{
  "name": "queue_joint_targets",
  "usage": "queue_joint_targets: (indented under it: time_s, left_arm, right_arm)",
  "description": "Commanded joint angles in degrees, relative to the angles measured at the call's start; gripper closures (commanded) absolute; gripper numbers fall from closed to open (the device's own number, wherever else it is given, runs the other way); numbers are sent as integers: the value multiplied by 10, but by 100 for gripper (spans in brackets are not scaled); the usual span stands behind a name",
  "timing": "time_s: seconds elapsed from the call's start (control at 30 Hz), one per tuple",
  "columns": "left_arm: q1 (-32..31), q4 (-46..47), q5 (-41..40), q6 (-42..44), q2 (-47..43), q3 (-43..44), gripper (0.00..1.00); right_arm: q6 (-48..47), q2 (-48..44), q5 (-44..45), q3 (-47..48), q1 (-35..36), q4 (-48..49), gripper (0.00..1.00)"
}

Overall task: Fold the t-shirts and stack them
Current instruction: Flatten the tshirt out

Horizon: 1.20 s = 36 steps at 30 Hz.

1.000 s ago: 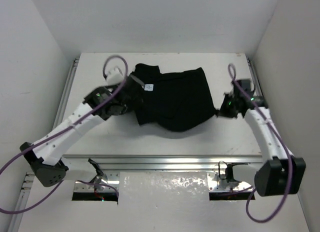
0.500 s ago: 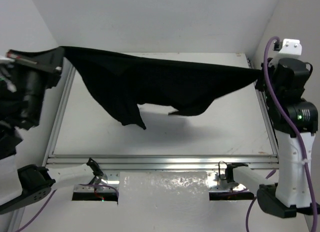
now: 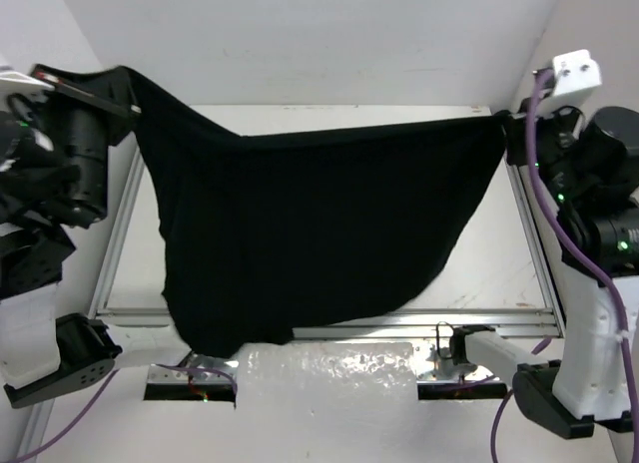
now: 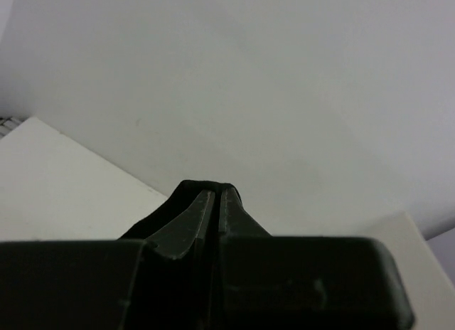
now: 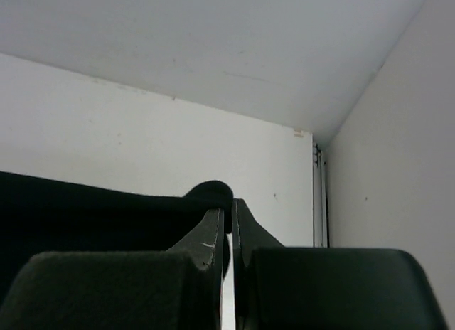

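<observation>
Plain black t-shirt [image 3: 310, 233], white table [image 3: 499, 263]

Top camera: high, behind the arm bases [image 3: 75, 348], angled down over the whole table [image 3: 504, 268]. Wrist cameras: each sits tight behind its own jaws, left gripper [image 4: 215, 196] and right gripper [image 5: 229, 210], facing the back wall [image 3: 319, 44]. Shared by all three: the t-shirt [image 3: 310, 233] at its held corners, the far table edge, the wall.
</observation>
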Motion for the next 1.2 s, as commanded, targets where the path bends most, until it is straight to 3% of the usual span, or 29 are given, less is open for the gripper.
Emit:
queue_joint_targets:
  time_s: [0.0, 0.1, 0.2, 0.4, 0.63, 0.9, 1.03, 1.17]
  left_arm:
    - [-3, 35, -17, 9, -41, -54, 100]
    - [-3, 36, 22, -15, -73, -114, 100]
    - [-3, 101, 87, 34, -112, -201, 100]
    - [-3, 71, 98, 39, -97, -163, 100]
    - [-4, 116, 150, 95, -110, -128, 100]
    - [-9, 110, 98, 99, -94, -98, 100]
    - [-9, 117, 63, 122, -33, -82, 100]
    - [-9, 187, -8, 206, 34, -99, 100]
  right_arm:
    - [23, -37, -5, 58, -4, 46, 100]
    - [37, -59, -6, 50, -4, 59, 100]
    - [63, -88, 3, -5, -5, 78, 100]
    - [89, -124, 59, -57, -5, 54, 100]
    - [78, -117, 119, 20, -5, 14, 100]
    - [76, -69, 123, 90, -4, -27, 100]
    - [74, -46, 127, 25, -5, 10, 100]
    - [64, 2, 134, -50, -5, 77, 100]
